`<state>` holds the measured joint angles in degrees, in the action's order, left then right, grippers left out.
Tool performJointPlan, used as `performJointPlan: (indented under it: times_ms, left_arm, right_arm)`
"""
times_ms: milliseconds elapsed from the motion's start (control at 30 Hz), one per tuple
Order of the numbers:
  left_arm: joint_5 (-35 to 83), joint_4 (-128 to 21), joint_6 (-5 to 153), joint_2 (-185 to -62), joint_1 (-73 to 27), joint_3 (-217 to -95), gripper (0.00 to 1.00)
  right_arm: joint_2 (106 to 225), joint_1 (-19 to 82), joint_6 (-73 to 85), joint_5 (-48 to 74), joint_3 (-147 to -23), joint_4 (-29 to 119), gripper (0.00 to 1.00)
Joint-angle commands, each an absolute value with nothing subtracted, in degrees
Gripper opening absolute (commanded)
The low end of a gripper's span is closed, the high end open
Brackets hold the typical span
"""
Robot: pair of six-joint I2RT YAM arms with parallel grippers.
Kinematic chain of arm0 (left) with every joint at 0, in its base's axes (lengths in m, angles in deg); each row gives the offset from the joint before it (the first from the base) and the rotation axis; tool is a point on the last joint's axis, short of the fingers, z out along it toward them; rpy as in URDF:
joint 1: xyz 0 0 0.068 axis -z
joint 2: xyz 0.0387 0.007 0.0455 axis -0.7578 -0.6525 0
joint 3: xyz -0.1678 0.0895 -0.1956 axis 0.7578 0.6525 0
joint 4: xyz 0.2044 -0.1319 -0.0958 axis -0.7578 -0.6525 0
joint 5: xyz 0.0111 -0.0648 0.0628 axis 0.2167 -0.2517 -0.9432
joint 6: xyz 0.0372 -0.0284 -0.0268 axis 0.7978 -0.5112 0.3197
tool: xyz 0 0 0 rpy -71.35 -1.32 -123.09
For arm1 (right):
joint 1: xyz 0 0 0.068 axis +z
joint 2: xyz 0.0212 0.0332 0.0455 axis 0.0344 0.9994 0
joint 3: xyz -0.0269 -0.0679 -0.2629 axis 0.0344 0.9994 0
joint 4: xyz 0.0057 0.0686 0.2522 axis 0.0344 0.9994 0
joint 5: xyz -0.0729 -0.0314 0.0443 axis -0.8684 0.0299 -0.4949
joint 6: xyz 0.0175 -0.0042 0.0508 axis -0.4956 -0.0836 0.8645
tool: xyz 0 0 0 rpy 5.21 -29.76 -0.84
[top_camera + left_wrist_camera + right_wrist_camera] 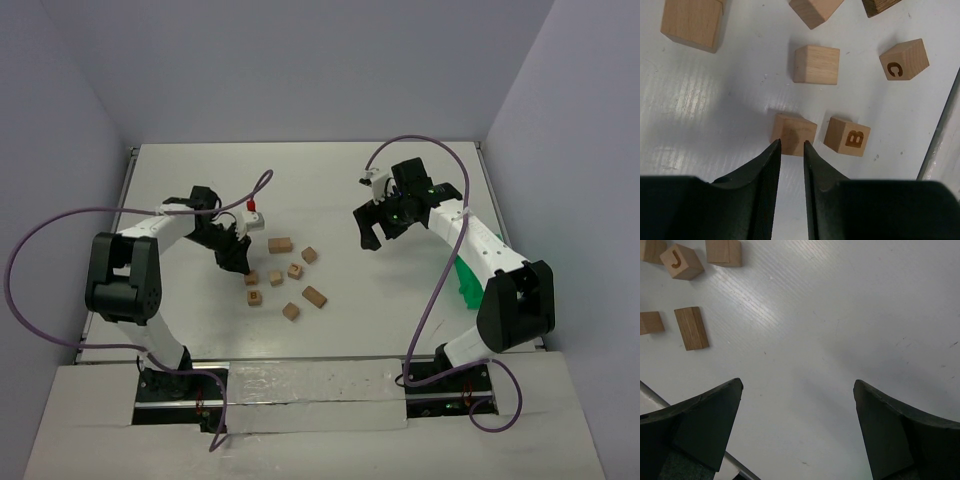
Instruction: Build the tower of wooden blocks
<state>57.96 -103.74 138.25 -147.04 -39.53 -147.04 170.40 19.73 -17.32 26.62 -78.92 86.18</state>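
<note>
Several small light-brown wooden blocks lie scattered flat on the white table, none stacked. My left gripper hangs low at the left edge of the group. In the left wrist view its jaws stand almost closed with a narrow gap and nothing between them. A plain block lies just beyond the tips, with a block marked B to its right and one marked C farther off. My right gripper is wide open and empty over bare table, right of the blocks. A block marked J shows at the upper left of the right wrist view.
A green plastic bin sits at the right edge behind the right arm. Grey walls enclose the table at the back and sides. A flat rectangular block lies left of the right gripper.
</note>
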Motion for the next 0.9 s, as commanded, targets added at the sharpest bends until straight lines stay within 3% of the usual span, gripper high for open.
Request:
performJointPlan:
  times_ms: [0, 533, 867]
  left_arm:
    - [60.6, -105.3, 140.6, -148.9, -39.8, -150.5, 0.31]
    - [63.0, -110.3, 143.6, -153.7, -39.7, -152.9, 0.27]
    - [63.5, -111.7, 144.3, -154.6, -39.6, -152.8, 0.17]
  right_arm:
    - [170.5, 20.2, -17.3, 26.6, -78.6, 85.4, 1.0]
    - [171.0, 20.2, -17.7, 26.2, -78.4, 85.4, 1.0]
    - [171.0, 20.1, -17.7, 26.2, -78.5, 85.5, 1.0]
